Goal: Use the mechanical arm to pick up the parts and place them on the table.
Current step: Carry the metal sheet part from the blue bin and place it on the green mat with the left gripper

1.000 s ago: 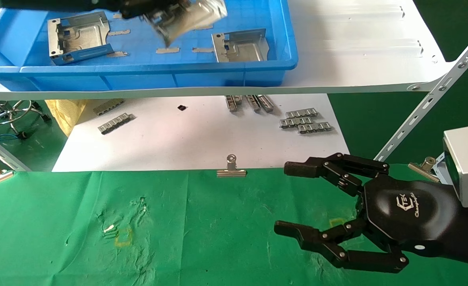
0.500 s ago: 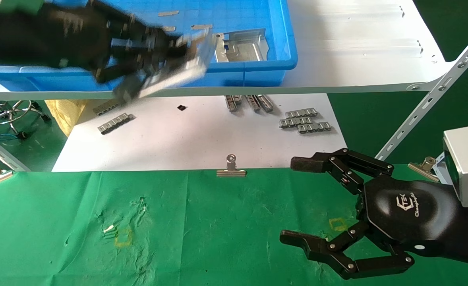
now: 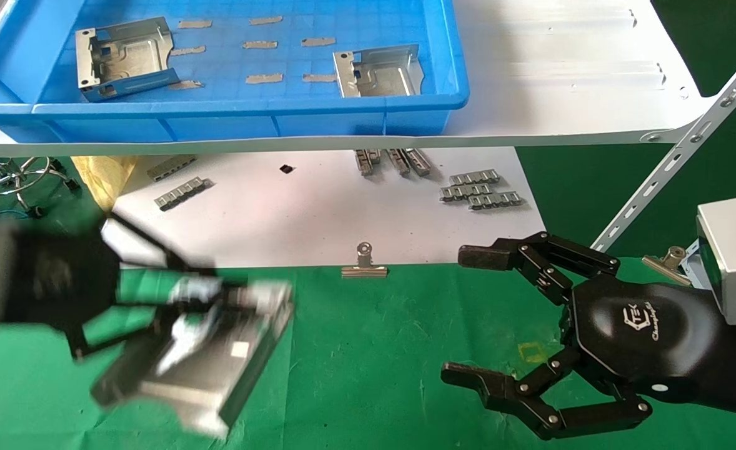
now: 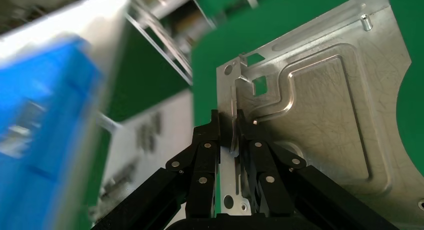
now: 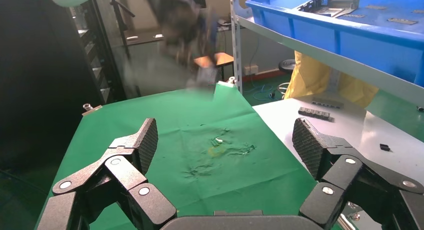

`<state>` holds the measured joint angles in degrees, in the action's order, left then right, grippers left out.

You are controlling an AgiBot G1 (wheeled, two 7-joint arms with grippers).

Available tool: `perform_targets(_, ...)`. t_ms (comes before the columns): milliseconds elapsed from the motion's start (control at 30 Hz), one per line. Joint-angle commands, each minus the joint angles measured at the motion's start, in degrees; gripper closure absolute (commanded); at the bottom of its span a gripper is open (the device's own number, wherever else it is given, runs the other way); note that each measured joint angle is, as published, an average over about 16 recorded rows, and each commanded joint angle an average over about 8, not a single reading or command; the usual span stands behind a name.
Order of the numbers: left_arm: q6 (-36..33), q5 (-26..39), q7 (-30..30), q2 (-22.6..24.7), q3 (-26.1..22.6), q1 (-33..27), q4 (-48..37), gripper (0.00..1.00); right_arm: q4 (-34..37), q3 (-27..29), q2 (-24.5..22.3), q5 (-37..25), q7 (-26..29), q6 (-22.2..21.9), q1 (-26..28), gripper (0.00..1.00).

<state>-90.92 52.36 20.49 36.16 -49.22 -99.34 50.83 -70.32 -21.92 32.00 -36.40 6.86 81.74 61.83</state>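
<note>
My left gripper [image 3: 212, 303] is shut on a shiny silver bracket [image 3: 212, 369] and holds it over the left part of the green table [image 3: 368, 350], blurred by motion. In the left wrist view the black fingers [image 4: 205, 155] pinch the bracket's [image 4: 320, 120] bent-up flange. Two more brackets lie in the blue bin [image 3: 218, 122] on the white shelf, one at the left [image 3: 124, 57] and one at the right [image 3: 377, 70]. My right gripper [image 3: 468, 319] is open and empty above the table's right side, and it also shows in the right wrist view [image 5: 225, 140].
A white sheet [image 3: 318, 212] behind the table carries several small grey ridged strips [image 3: 480, 189]. A silver binder clip [image 3: 363, 264] grips the cloth's far edge. A slanted shelf strut [image 3: 680, 150] stands at the right. A yellow square outline [image 3: 530, 352] marks the cloth.
My left gripper has carried the bracket out of the blue bin, down past the shelf edge and over the green table's left side. The right gripper has barely moved.
</note>
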Motion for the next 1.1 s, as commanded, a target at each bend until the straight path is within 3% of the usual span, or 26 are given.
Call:
perform_targets(33,-0.02,1.56,3.59,-1.15,-2.57,1.0,1.0,1.0,0.0,0.0,0.0,0.0,0.0,0.0,0.0,0.0)
perform_targets(233,3.08,4.45,11.13,1.21,-6.08,3.77,-9.36,1.0,0.0,0.0,0.0,0.0,0.0,0.0,0.0,0.0)
perform_targets(467,8.21,5.36,21.56,2.66,-5.95,8.54,-16.36,0.99,0.0,0.0,0.0,0.0,0.0,0.0,0.0,0.0)
perform_targets(533,8.96,4.85,23.49,3.09,-5.74,9.99,-17.79,0.88,0.0,0.0,0.0,0.0,0.0,0.0,0.0,0.0)
perform_targets(733,10.51,4.11,26.1,4.77,-5.46,12.13,-21.62,0.17,0.0,0.0,0.0,0.0,0.0,0.0,0.0,0.0)
perform_targets(800,10.76,3.94,26.82,5.19,-5.35,12.42,-22.78,0.03,0.0,0.0,0.0,0.0,0.0,0.0,0.0,0.0)
perform_targets(1100,8.64,3.53,29.37,6.22,-5.25,12.46,-26.73,0.0,0.0,0.0,0.0,0.0,0.0,0.0,0.0,0.0)
